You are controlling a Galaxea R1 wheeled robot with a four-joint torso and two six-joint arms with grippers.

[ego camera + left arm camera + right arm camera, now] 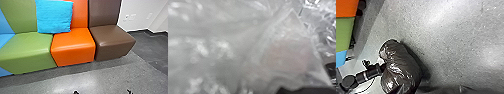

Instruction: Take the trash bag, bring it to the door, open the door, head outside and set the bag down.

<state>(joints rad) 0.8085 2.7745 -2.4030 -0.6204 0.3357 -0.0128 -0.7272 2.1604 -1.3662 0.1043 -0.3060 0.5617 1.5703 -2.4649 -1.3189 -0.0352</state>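
In the right wrist view, the dark, shiny trash bag [401, 68] bulges at the end of the robot's black left arm. My left gripper [383, 68] meets the bag's side there and is shut on it, its tips hidden by the plastic. Crinkled, see-through plastic of the trash bag [225, 47] lies right against the camera in the left wrist view, with a faint pinkish patch behind it. The state of my right gripper cannot be made out.
Green, orange [73, 46] and brown [113, 41] padded seats stand along the wall, with a blue pillow [54, 16] on them. Grey floor [107, 77] lies in front, and darker floor runs to the right. Two small dark tips poke up at the head view's lower edge.
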